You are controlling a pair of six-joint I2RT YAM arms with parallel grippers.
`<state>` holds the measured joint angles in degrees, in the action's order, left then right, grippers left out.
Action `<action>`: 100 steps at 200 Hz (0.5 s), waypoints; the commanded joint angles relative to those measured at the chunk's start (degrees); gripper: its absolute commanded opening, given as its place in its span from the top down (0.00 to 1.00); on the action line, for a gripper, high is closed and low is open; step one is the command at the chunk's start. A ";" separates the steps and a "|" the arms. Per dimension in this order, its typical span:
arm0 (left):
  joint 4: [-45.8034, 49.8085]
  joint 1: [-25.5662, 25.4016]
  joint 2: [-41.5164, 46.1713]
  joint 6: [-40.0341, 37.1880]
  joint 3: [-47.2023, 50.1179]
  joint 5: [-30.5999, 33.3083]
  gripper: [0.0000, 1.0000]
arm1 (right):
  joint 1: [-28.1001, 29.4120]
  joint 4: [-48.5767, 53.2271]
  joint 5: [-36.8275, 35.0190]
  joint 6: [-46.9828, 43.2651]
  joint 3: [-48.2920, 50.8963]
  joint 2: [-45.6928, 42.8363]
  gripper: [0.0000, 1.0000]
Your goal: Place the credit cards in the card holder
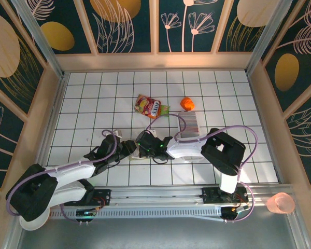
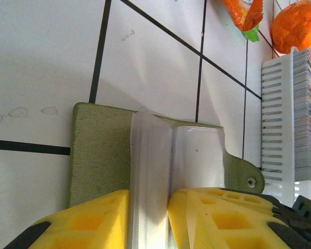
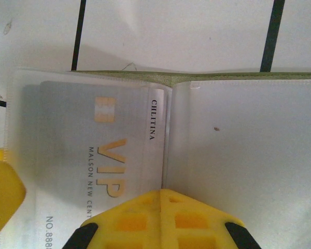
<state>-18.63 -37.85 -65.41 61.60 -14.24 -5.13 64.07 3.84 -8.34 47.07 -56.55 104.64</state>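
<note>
We look down on a white tiled tabletop ruled with black grid lines (image 1: 93, 98). It is edged in pale wood and boxed in by dark teal wall panels (image 1: 129, 23) printed with gold ovals and line-drawn plants, set in wood-coloured frames. A metal rail runs along the near edge under the arm bases, and a translucent pink cup (image 1: 281, 203) stands at its right end.

Towards the middle of the table lies a red, orange and yellow snack packet (image 1: 150, 107); we cannot read its lettering. Near it sits a crumpled orange ball (image 1: 187, 103), just beside the far end of a long white slotted tray (image 2: 277, 129). This tray holds the credit cards (image 1: 189, 123), thin and packed on edge like a striped block.

The olive-green folding card holder (image 2: 101, 150) lies opened flat on the tiles in front of the arms, near the tray, with its clear plastic sleeves facing up. The left gripper (image 2: 149, 218) has its yellow fingers parted around an upright leaf of those sleeves. The right gripper (image 3: 163, 199) is closed, its tips together over the fold between two pockets.

Inside the left pocket we see a grey card (image 3: 93, 155), its edge strip poking out. We read "VIP" in gold, "CHLITINA" on the strip, then "MALSON NEW CENT" and "NO.888", both cut off.
</note>
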 commanded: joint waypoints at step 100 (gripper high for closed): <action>-2.95 -0.12 1.87 -0.82 -0.90 -4.72 0.72 | -0.79 6.06 -0.32 0.56 1.68 1.52 0.98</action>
<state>-19.40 -37.85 -63.94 61.56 -14.28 -7.77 64.07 3.84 -8.32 47.07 -56.55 104.64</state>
